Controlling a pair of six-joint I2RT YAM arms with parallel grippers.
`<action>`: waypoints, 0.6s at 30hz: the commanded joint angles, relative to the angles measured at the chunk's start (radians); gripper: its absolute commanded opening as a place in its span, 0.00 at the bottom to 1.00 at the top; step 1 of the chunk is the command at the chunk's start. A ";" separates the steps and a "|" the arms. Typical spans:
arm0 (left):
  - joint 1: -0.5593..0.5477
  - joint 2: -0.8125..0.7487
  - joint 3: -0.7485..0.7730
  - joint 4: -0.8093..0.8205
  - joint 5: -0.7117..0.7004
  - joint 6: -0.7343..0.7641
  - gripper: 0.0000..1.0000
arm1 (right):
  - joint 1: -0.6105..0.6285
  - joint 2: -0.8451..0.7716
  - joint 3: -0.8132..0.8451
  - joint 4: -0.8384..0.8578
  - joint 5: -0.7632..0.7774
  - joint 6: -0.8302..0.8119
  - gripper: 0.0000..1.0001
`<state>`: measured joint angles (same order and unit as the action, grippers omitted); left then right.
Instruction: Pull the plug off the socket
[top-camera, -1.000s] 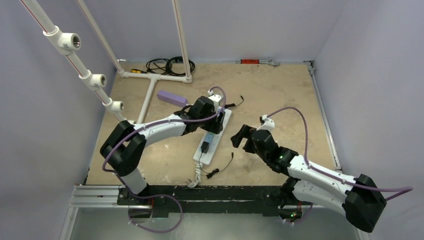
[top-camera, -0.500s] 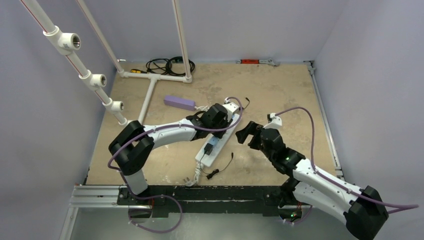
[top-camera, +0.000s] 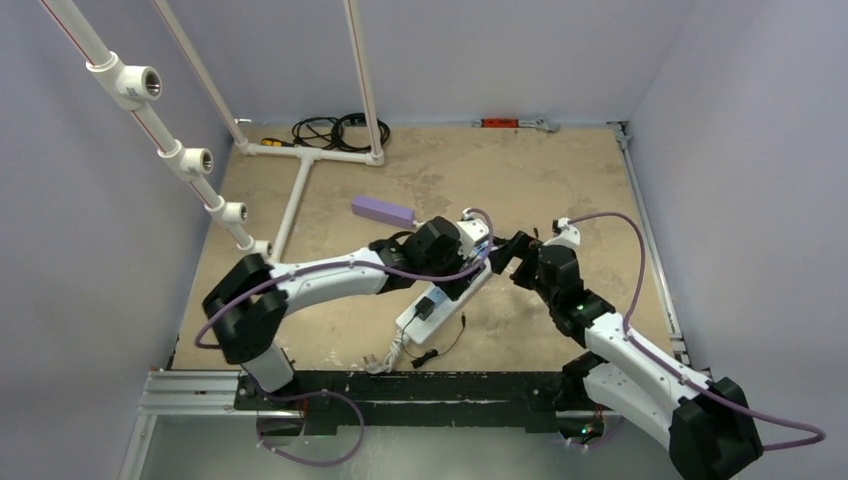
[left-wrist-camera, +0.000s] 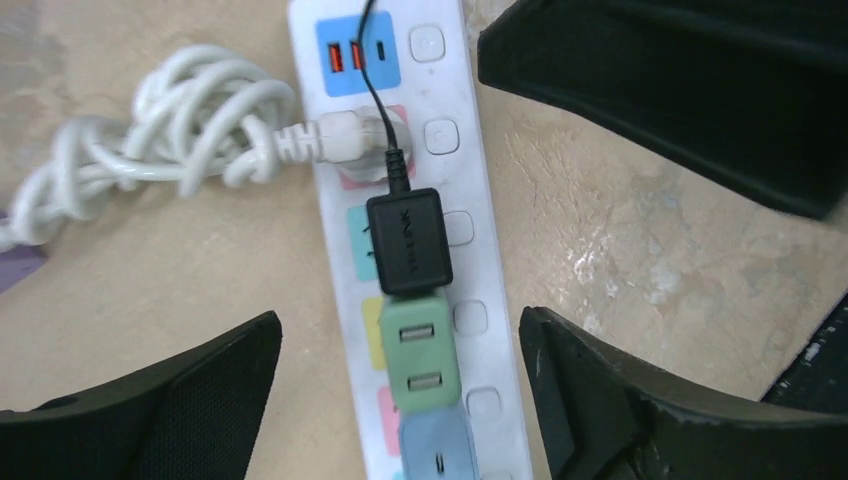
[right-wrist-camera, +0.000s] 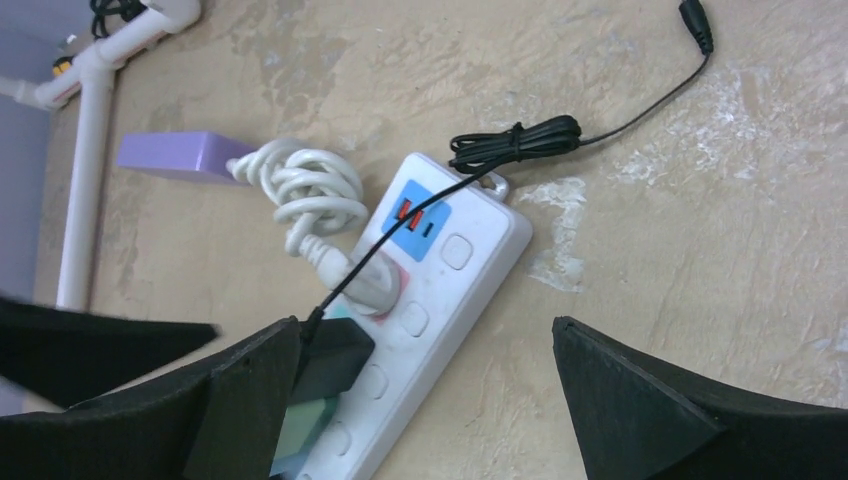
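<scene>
Under left tool, socket cut off, black plug seated.

The socket is smooth, glossy white plastic, and the black plug in it is matt plastic. The table looks rough, mottled and chalky.

Soft, even light from above casts only faint shadows beneath my left fingers, whose near edges look slightly blurred in close-up.
</scene>
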<state>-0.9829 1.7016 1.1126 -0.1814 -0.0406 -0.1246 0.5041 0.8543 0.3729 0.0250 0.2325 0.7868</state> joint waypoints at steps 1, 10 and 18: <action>0.001 -0.234 -0.040 -0.007 -0.024 0.054 0.91 | -0.070 0.041 -0.027 0.108 -0.160 -0.047 0.99; 0.001 -0.367 -0.180 -0.127 0.036 0.037 0.93 | -0.083 0.156 -0.002 0.136 -0.180 -0.081 0.86; 0.001 -0.233 -0.135 -0.165 0.082 0.031 0.85 | -0.082 0.179 0.022 0.140 -0.169 -0.084 0.74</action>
<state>-0.9825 1.4254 0.9405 -0.3141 0.0120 -0.0921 0.4248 1.0161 0.3496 0.1162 0.0658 0.7204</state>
